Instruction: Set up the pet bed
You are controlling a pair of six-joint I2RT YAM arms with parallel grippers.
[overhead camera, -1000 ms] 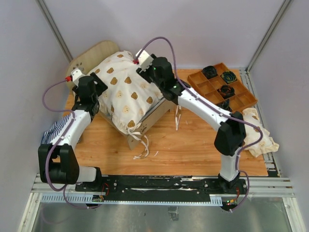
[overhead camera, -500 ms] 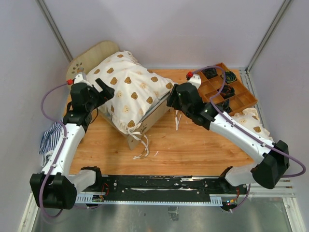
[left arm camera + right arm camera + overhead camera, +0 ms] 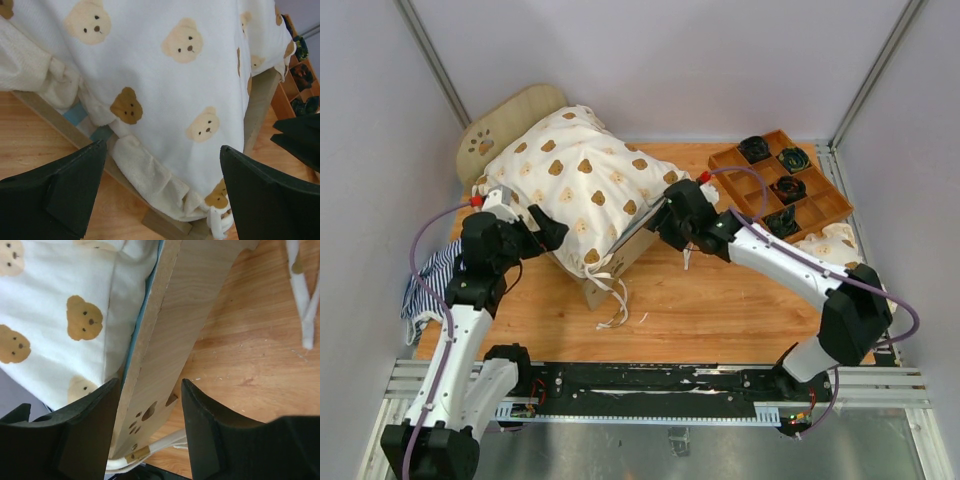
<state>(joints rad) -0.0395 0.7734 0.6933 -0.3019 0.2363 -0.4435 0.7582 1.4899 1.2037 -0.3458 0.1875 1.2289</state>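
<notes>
The pet bed [image 3: 638, 238] is a light plywood frame with a rounded paw-print headboard [image 3: 510, 122] at the far left. A white bear-print cover [image 3: 575, 185] lies heaped over it, and only blue slivers of the mattress [image 3: 75, 115] show. My left gripper [image 3: 545, 232] is open at the bed's near left side, with the cover [image 3: 190, 90] ahead between its fingers [image 3: 162, 145]. My right gripper [image 3: 665, 215] is open, and its fingers straddle the plywood end board [image 3: 170, 340], which has a paw cutout [image 3: 150, 381].
A brown wooden tray [image 3: 724, 160] with dark items in square compartments stands at the far right. A second bear-print cloth [image 3: 845, 265] lies at the right edge. A navy-and-white striped cloth [image 3: 425, 285] lies at the left edge. White ties [image 3: 615, 300] trail on the table in front of the bed.
My left gripper has moved down the bed's left side toward the near edge. My right gripper has come off the top of the cover and down to the end board.
</notes>
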